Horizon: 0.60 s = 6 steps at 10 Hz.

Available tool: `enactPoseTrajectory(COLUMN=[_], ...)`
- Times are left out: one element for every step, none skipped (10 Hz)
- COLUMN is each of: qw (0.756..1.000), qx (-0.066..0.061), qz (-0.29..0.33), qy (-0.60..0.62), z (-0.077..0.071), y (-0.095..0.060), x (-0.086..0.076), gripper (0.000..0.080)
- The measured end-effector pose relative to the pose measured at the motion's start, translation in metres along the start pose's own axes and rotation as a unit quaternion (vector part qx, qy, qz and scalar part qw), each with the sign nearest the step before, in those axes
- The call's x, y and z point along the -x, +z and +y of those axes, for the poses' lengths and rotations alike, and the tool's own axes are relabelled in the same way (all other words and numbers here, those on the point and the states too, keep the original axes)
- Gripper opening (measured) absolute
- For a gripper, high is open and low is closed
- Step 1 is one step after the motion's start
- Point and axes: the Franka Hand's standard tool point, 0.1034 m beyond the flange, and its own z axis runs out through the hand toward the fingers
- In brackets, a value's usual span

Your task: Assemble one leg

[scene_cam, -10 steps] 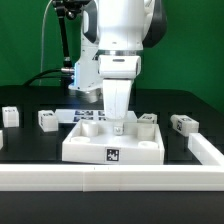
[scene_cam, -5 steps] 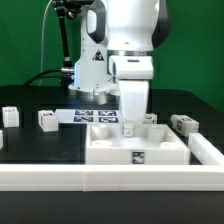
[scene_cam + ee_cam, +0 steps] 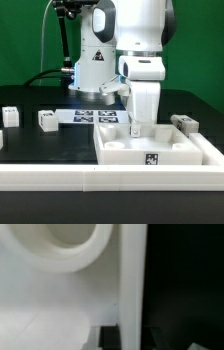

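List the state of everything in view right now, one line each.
gripper: lowered, shut on the large square piece's rim.
large square piece: flat on the table, gripped at its rim.
left-edge leg: loose on the table, untouched.
second leg: loose, untouched.
right-side leg: loose, untouched.
marker board: flat on the table.

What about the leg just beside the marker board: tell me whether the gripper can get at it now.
Probably not yet: the gripper is down in the large white tray-like piece, apparently clamped on its wall. The leg itself stands in the open, nothing over it.
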Motion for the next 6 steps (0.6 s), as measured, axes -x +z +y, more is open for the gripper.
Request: enactPoseTrajectory(qw=[1.0, 1.0, 1.0, 1.0, 1.0, 1.0], qx=[0.0, 0.001, -0.001, 0.0, 0.001, 0.001], qz=[-0.001, -0.001, -0.001, -0.001, -0.001, -0.002], qy=[-0.003, -0.006, -0.008, -0.006, -0.005, -0.005], z=[0.004, 0.008, 0.013, 0.016, 0.018, 0.02], y=[0.0, 0.0, 0.0, 0.001, 0.001, 0.001], x=[-0.003, -0.006, -0.009, -0.01, -0.01, -0.01], gripper=[0.0049, 0.0049, 0.0049, 0.0049, 0.0049, 0.0049])
